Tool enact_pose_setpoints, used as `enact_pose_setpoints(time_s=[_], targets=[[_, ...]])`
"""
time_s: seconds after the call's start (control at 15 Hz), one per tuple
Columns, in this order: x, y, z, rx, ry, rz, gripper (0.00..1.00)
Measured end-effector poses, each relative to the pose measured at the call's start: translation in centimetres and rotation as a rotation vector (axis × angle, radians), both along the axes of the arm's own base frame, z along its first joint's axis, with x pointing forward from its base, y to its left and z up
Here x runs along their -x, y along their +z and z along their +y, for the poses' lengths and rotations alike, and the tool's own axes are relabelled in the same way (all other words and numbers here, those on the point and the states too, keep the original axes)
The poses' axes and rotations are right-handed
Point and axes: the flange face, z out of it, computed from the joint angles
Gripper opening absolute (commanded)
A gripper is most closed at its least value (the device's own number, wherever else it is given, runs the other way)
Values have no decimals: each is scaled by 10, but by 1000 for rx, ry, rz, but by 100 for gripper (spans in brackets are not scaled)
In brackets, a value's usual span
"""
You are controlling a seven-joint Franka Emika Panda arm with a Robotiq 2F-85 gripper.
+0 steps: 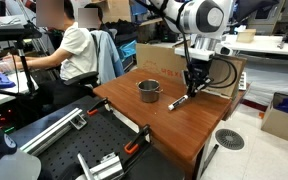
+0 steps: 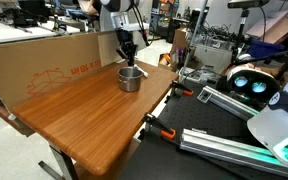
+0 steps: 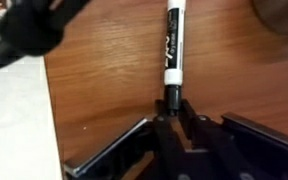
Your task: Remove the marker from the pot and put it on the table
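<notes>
Exterior view, marker: thin black-and-white stick-shaped marker (image 1: 180, 99), down at the tabletop, outside the pot and just beside it. The long axis slants from the free end nearer the camera up to the gripper.
Exterior view, gripper: black Robotiq gripper (image 1: 193, 88) points down over the marker's far end. Grip not resolved here.
Exterior view, pot: small round silver-grey metal pot (image 1: 148, 90), upright, mid-table.
Exterior view, room: bare reddish-brown wooden table (image 1: 134, 118) in front of the pot. A table edge is near, beyond the gripper.
Exterior view, surroundings: seated person in a white shirt (image 1: 72, 50), brown cardboard boxes (image 1: 156, 55) behind, black railed bench (image 1: 74, 140) in front.
Exterior view, layout: gripper (image 2: 126, 58) just behind the pot (image 2: 130, 79) at the table's far end. Marker seen as a white stick beside the pot.
Exterior view, room: broad bare table (image 2: 89, 120) toward the camera, with a cardboard panel (image 2: 44, 65) along one long edge.
Wrist view, marker: marker (image 3: 173, 45) runs straight up the frame, white end farthest from the fingers.
Wrist view, gripper: gripper (image 3: 171, 108) jaws clamped on the marker's dark near end.
Wrist view, edges: table (image 3: 104, 80) edge at left, open wood on both sides.
</notes>
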Motion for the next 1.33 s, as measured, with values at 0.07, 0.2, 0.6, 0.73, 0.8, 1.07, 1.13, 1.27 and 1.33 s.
enact_pose_setpoints(time_s=[0.07,0.2,0.6,0.73,0.8,1.07,1.13,1.27,1.33], targets=[[-6,-2,2,24,-12,-5,5],[-15,-5,5,69,-30,-16,5],[-28,-10,7,121,-43,-16,58],[-28,-9,7,123,-42,-3,73],[-29,-9,7,123,-42,1,81],[-28,-7,8,120,-38,15,100],[-29,-7,9,118,-36,14,100],[-30,-5,11,117,-32,11,100],[-30,-2,11,116,-30,7,100]])
